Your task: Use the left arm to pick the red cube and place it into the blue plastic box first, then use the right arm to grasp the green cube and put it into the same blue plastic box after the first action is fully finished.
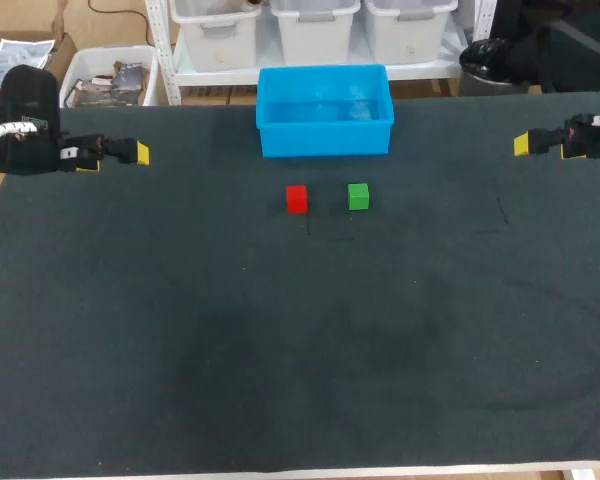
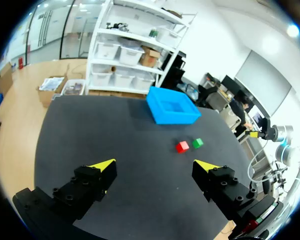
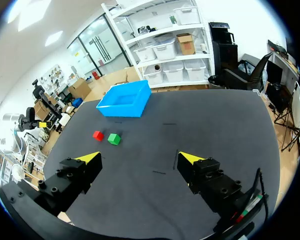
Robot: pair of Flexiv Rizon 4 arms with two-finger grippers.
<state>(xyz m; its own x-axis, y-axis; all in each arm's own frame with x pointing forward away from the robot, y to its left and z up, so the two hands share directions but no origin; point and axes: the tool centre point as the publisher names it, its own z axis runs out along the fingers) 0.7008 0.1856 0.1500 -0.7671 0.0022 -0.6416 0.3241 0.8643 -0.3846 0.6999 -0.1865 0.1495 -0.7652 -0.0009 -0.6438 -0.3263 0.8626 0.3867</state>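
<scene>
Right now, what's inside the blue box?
Nothing shows inside the box, only its blue floor. The red cube and green cube sit on the table in front of it. The near wall hides a thin strip of floor.

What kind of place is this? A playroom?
Probably a robot test lab, not a playroom: a left gripper and right gripper hang over a dark table holding a red cube, green cube and blue plastic box.
</scene>
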